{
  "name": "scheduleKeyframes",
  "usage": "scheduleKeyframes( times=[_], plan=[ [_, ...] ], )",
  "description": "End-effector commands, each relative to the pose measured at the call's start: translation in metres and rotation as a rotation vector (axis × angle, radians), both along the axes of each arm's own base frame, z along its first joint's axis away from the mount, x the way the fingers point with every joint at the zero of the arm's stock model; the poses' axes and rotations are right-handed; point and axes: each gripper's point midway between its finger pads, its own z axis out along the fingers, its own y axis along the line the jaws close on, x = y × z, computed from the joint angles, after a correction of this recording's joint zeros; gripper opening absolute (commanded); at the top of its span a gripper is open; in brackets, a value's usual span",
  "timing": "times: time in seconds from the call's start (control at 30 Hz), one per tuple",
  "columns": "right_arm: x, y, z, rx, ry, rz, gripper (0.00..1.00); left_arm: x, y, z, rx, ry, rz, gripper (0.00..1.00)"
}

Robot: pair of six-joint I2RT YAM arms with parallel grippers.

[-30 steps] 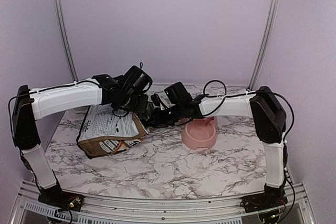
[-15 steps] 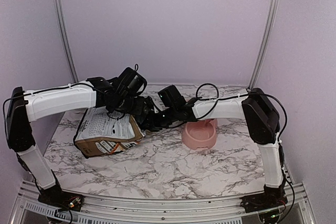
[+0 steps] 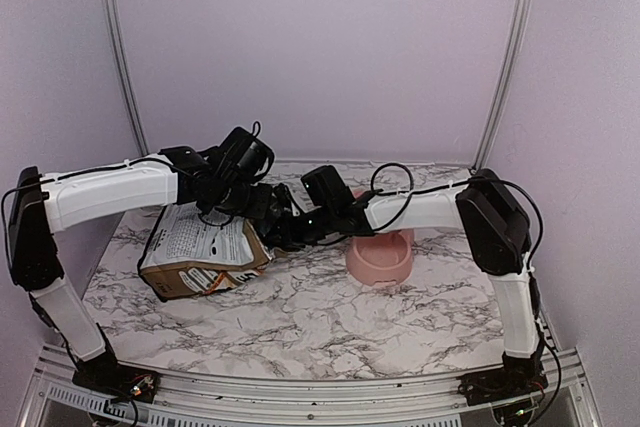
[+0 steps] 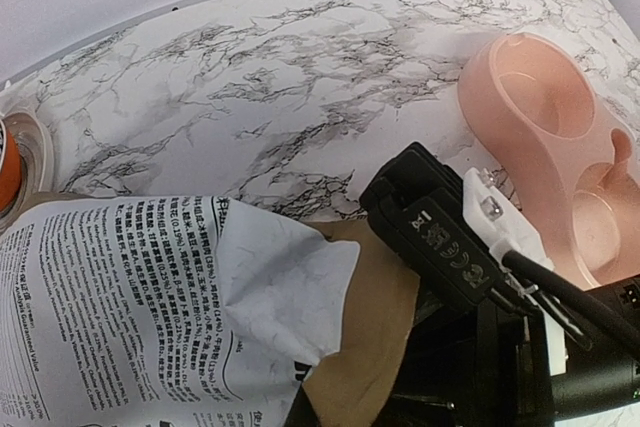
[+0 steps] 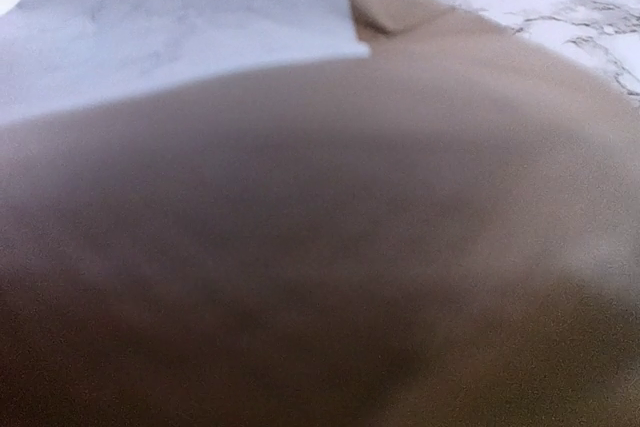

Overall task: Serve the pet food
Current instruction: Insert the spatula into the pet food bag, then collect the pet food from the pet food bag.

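Pet food bag (image 3: 205, 252) lies on its side on the marble table (image 3: 330, 317), label up, its mouth end turned toward the centre, presumably ready for pouring. No kibble is visible. The left gripper (image 3: 258, 212) is fully closed, apparently pinching the bag's top edge. The right gripper (image 3: 288, 231) is pressed against the brown paper with its fingers hidden, so I cannot tell its opening. The pink double bowl (image 3: 380, 257) just beside them looks unfilled.

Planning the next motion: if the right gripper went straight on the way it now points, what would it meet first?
The brown paper pet food bag. Its surface fills the right wrist view, blurred from closeness, so the right gripper is probably almost against it already.
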Motion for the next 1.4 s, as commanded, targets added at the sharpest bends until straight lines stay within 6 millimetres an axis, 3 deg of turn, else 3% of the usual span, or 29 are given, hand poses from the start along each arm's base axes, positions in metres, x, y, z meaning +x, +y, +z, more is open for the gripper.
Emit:
scheduleKeyframes(
  times=[0.0,0.4,0.63,1.2,1.27,1.37],
  plan=[
    [-0.017,0.019,-0.006,0.059,0.025,0.055,0.00,-0.008,0.005,0.013,-0.019,0.001,-0.049,0.00],
    [-0.030,0.028,-0.008,0.109,0.040,0.093,0.00,-0.019,0.019,0.006,0.074,0.023,-0.120,0.00],
    [-0.031,0.026,0.003,0.116,0.029,0.100,0.00,-0.023,0.026,-0.007,0.103,-0.020,-0.165,0.00],
    [-0.021,-0.011,0.025,0.143,0.037,0.041,0.00,-0.036,0.026,-0.006,0.011,-0.059,-0.192,0.00],
    [-0.006,-0.024,0.027,0.143,0.031,0.007,0.00,-0.035,0.026,-0.005,0.012,-0.063,-0.189,0.00],
    [-0.001,-0.030,0.033,0.144,0.021,-0.004,0.00,-0.035,0.026,-0.005,0.013,-0.063,-0.190,0.00]
  ],
)
